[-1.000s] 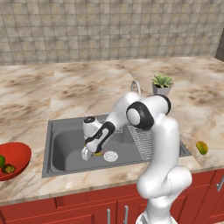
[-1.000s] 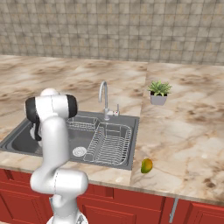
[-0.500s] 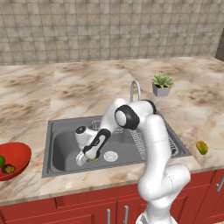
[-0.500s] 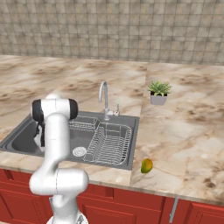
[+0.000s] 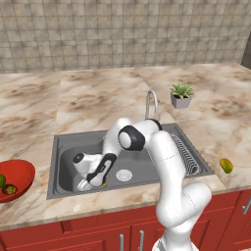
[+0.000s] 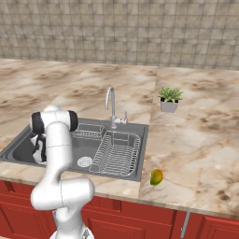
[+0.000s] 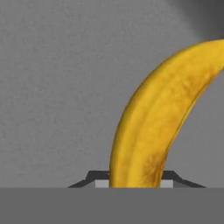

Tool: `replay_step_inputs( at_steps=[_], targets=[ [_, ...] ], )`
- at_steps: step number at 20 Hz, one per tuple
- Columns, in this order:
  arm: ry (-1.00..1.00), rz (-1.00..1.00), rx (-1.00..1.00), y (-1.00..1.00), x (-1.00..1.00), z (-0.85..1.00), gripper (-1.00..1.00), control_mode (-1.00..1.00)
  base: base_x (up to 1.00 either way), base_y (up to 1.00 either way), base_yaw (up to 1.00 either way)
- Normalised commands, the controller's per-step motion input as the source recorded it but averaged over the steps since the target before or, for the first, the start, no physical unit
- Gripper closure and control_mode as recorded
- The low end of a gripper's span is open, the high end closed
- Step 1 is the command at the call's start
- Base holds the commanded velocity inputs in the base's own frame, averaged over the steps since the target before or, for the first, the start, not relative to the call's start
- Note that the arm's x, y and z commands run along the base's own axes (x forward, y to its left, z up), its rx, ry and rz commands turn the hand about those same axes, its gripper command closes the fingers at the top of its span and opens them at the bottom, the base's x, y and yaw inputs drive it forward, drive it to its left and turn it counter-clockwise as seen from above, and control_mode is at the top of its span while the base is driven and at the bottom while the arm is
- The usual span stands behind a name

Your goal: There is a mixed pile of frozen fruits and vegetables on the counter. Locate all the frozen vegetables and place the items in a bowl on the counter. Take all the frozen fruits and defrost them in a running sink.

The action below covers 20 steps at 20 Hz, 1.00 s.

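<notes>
My gripper [image 5: 98,182] is down in the dark grey sink [image 5: 66,152], close to its floor at the front left, shut on the yellow banana [image 5: 104,185]. In the hand view the banana [image 7: 148,131] curves up from between my fingertips [image 7: 89,177] over the grey basin floor. A yellow-green oval fruit [image 5: 226,165] lies on the counter [image 5: 98,98] right of the sink, near the front edge, and appears again in the right base view [image 6: 156,177]. The red bowl [image 5: 24,169] at the far left holds a green item and a brownish-green one.
A chrome tap [image 5: 152,103] stands behind the sink and a wire dish rack [image 6: 116,149] fills its right half. The round drain [image 5: 124,174] lies just right of my gripper. A small potted plant [image 5: 181,95] sits at the back right.
The arm has swung lower and further left into the sink, carrying the banana down close to the basin floor. The oval fruit and the bowl have not moved.
</notes>
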Motion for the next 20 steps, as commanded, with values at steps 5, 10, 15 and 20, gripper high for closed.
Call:
replay_step_inputs(
  at_steps=[5, 10, 15, 20],
  targets=[
    [-0.15, -0.14, -0.04, 0.02, 0.0, -0.07, -1.0, -1.0, 0.0, 0.0, 0.0],
    [-0.21, -0.15, -0.03, -0.17, 0.0, 0.33, -1.0, -1.0, 0.0, 0.0, 0.0],
    [-0.2, -0.15, 0.01, -0.27, 0.0, 0.65, -1.0, -1.0, 0.0, 0.0, 0.0],
    [-0.14, -0.13, 0.21, -0.16, 0.0, 0.94, -1.0, -1.0, 0.0, 0.0, 0.0]
  ],
)
